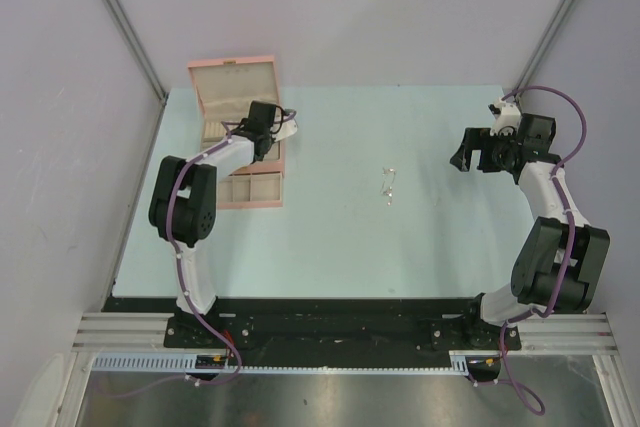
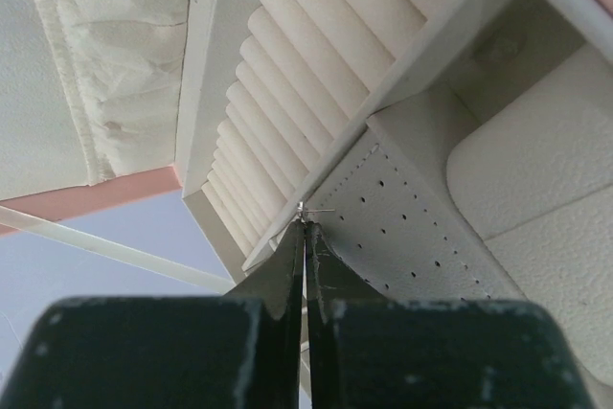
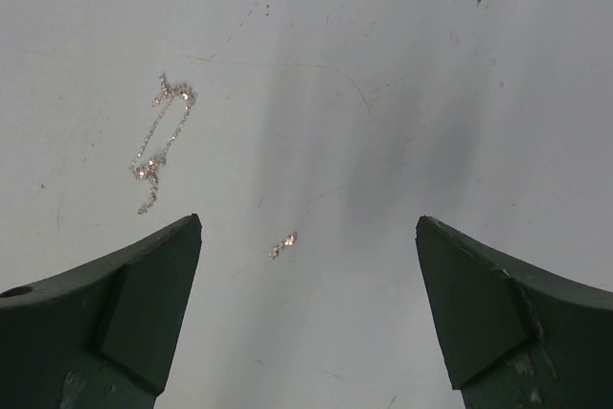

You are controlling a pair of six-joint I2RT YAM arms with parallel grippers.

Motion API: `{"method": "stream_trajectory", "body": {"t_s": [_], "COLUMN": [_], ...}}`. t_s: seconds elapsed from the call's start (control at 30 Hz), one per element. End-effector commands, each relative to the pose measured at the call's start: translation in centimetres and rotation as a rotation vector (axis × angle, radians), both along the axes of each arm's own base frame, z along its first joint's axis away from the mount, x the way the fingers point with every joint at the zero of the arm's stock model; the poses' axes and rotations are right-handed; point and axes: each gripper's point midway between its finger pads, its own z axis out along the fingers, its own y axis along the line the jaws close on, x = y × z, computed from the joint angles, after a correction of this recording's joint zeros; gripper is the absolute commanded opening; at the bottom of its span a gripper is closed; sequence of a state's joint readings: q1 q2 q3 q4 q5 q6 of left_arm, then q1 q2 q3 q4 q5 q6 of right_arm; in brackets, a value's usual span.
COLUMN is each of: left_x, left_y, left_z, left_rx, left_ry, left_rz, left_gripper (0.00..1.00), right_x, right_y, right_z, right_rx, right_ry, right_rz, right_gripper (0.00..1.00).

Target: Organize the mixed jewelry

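Observation:
The pink jewelry box stands open at the back left of the table. My left gripper hovers over its inside. In the left wrist view that gripper is shut, pinching a tiny silvery earring at its tips, right at the edge between the ring rolls and the perforated white pad. More jewelry lies mid-table. The right wrist view shows a thin chain and a tiny piece on the table. My right gripper is open and empty above them, off to their right.
The box's lid stands open toward the back. White padded compartments lie beside the perforated pad. Grey walls with slanted rails close in the table at the back left and back right.

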State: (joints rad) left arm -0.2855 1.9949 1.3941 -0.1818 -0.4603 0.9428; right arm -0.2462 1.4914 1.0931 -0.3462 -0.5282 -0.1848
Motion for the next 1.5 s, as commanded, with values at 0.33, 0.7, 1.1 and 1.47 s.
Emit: {"method": "stream_trajectory", "body": {"t_s": [0.33, 0.7, 1.1, 1.47], "left_x": [-0.3, 0.0, -0.2, -0.1], "left_y": [0.3, 0.4, -0.4, -0.7], "left_z": [2.1, 3.0, 2.9, 3.1], "left_rx": [-0.016, -0.012, -0.03, -0.05], "left_ry": [-0.046, -0.081, -0.081, -0.082], "left_rz": [0.008, 0.014, -0.002, -0.001], "left_gripper": [0.0, 0.0, 0.0, 0.0], "right_x": [0.4, 0.4, 0.3, 0.3], "right_y": [-0.3, -0.3, -0.3, -0.3], "right_z": [0.6, 0.6, 0.6, 0.5], "right_rx": [-0.006, -0.006, -0.006, -0.006], "right_ry": [-0.018, -0.016, -0.018, -0.014], "right_rz": [-0.004, -0.003, -0.002, -0.003], "right_gripper": [1.0, 1.0, 1.0, 0.99]}}
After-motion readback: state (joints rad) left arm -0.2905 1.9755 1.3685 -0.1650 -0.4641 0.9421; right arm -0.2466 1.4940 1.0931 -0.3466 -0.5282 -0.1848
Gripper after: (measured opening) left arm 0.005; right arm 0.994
